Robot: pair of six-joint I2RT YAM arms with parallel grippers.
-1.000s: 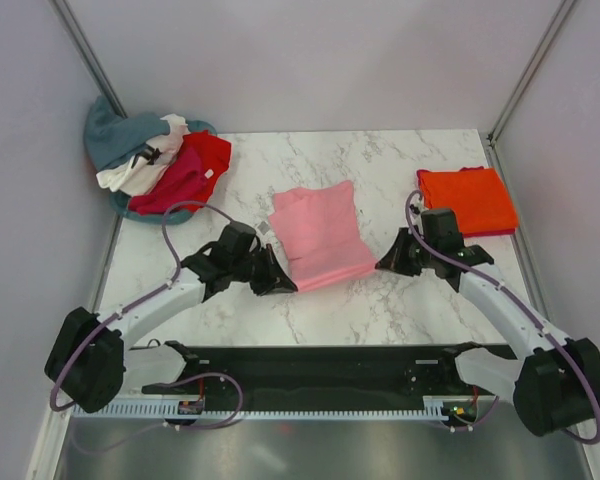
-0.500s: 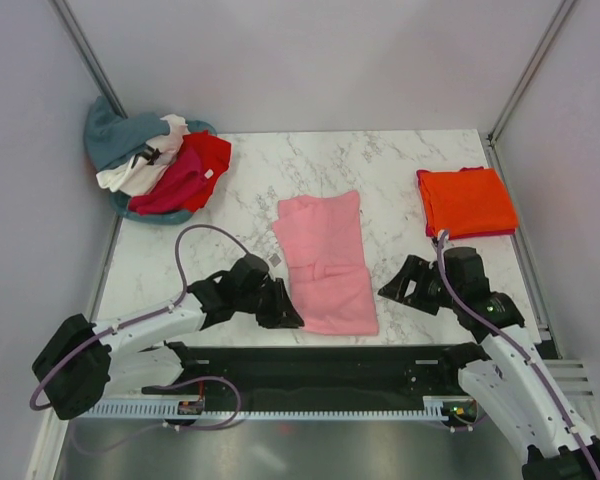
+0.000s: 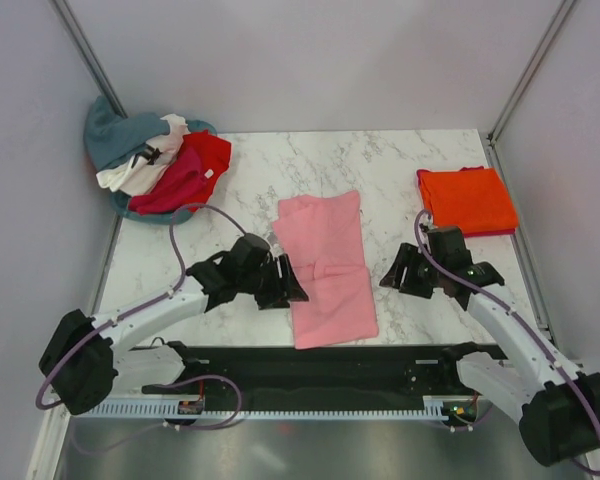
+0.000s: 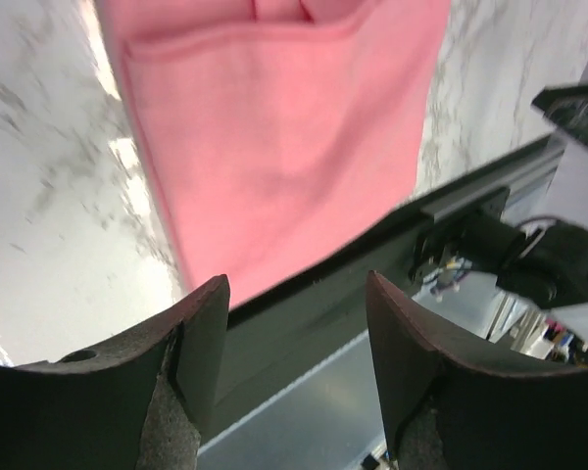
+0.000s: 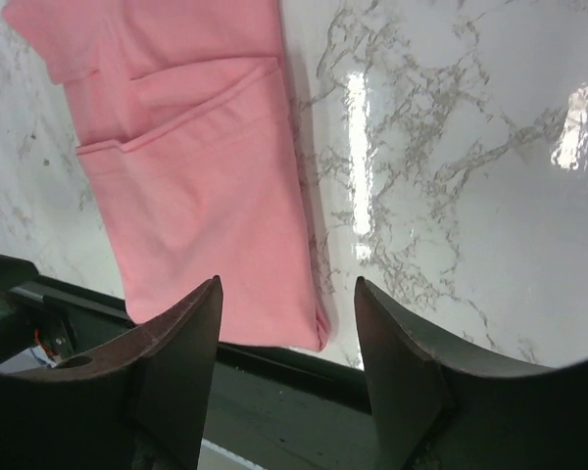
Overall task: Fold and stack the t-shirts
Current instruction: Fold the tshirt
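**Fold/stack progress: pink shirt partly folded, both grippers free**

- The light pink cloth t-shirt (image 3: 330, 270) lies flat at the middle of the white marble table (image 3: 380, 160). It is folded into a long narrow band running from mid-table to the near edge, and its near end meets the black rail (image 3: 330, 362) there.
- The left gripper (image 3: 292, 288) sits just beside the band's left side, jaws wide, with nothing between them in the wrist view.
- The right gripper (image 3: 390, 278) is near the band's right side, apart from the cloth, also wide and empty.
- The bright orange cloth t-shirt (image 3: 467, 200) lies folded into a neat rectangle at the right edge. A darker red-magenta rim shows beneath it, possibly another folded shirt; I cannot tell.
- The heap of unfolded shirts (image 3: 155, 165) (teal-grey, white, red, magenta) sits crumpled in the far left corner.

Judgement: early-to-middle stage. The pink shirt looks done lengthwise. Left to do are another crosswise fold, the move onto the orange stack, then the whole heap.
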